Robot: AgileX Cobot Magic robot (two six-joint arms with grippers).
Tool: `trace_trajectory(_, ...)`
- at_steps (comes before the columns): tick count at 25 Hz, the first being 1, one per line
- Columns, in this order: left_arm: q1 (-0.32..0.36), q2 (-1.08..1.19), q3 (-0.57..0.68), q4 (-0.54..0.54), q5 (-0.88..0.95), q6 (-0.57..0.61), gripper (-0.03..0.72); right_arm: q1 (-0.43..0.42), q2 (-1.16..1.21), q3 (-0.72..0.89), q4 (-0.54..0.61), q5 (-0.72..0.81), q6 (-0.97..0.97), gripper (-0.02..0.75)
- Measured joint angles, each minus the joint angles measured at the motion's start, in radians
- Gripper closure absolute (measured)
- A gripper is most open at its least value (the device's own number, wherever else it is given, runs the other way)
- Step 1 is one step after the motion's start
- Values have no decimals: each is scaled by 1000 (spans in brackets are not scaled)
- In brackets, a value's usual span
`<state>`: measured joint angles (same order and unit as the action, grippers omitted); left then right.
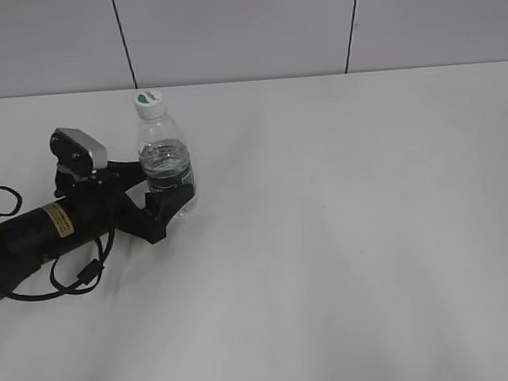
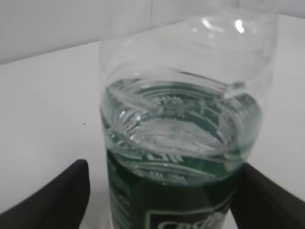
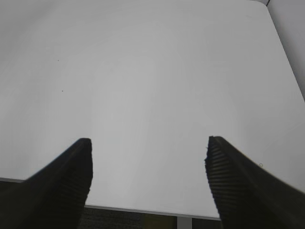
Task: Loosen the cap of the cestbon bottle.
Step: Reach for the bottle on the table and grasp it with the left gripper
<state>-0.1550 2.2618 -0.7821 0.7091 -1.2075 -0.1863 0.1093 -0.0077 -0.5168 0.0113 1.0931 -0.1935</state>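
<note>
a white worktop (image 1: 370, 235) is seen, with the cestbon bottle (image 1: 166, 166) stood upright at its left rear. the bottle's lower body is clasped by the left tool (image 1: 169, 195). the right tool (image 3: 147, 181) is held spread over bare worktop. the cap (image 1: 148, 99) is seated on the neck.

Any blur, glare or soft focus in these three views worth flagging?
Exterior view: sharp, even light, faint shadows beside the cestbon bottle. Left wrist view: the bottle fills the frame, soft and blurred, with bright glints on its shoulder. Right wrist view: only the plain table, the right gripper fingers dark.
</note>
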Motion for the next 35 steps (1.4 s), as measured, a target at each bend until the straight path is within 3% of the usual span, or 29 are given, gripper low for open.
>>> trace_trajectory(12,-3,48,-89,31,0,-74,151,0,0,0,0,0,0,173)
trace_trajectory(35,-3,48,-143,47,1,-96,151,0,0,0,0,0,0,173)
